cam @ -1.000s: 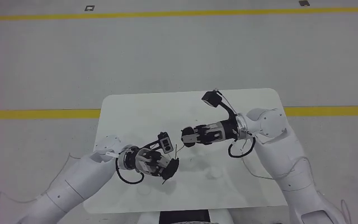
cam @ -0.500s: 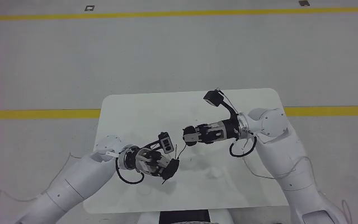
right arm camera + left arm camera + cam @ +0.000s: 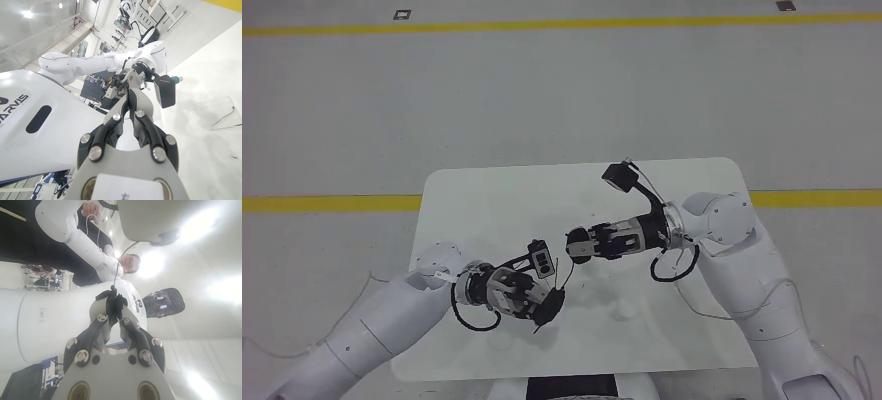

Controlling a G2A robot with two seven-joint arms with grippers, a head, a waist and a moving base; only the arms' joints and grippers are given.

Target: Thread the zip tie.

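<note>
Both pincers meet above the middle of the white counter (image 3: 492, 200), neither touching its surface. In the top view the left pincer (image 3: 547, 303) sits at about 7 o'clock from the counter's centre, and the right pincer (image 3: 577, 246) is near it at 1 o'clock. The left wrist view shows the left pincer (image 3: 113, 302) pressed together on the black zip tie (image 3: 118, 263), whose thin strap rises from the fingertips and curves across to the right pincer. The right wrist view shows the right pincer (image 3: 129, 98) also pinching a black strap upright between its ribbed pads (image 3: 135, 100), with the left pincer just beyond it. We cannot tell whether the strap's tip has entered the head. A spare tie (image 3: 224, 117) lies flat on the counter, well apart from both pincers.
</note>
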